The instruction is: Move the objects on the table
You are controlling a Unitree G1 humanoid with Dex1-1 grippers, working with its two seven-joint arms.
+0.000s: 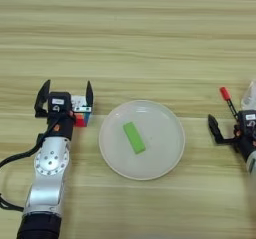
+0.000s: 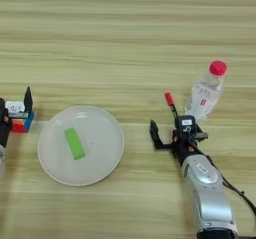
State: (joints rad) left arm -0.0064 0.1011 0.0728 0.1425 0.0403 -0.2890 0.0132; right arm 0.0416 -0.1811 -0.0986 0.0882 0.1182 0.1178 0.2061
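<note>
My left gripper point(image 1: 66, 94) stands open at the left of the table point(image 1: 130, 43), its two black fingers spread wide and pointing away from me. The puzzle cube point(image 1: 80, 114), white on top with red and blue sides, sits right by the base of the right-hand finger, partly covered by the gripper body. The flat green block point(image 1: 134, 137) lies on the round pale plate point(image 1: 162, 153) in the middle. At the right, my right gripper point(image 2: 176, 128) is open. The black pen point(image 2: 172, 109) with its red cap sticks out from between its fingers, pointing away.
A clear plastic bottle point(image 2: 204, 94) with a red cap leans just right of the pen and close to my right gripper. A black cable trails off the left forearm point(image 1: 49, 163) toward the table's left edge.
</note>
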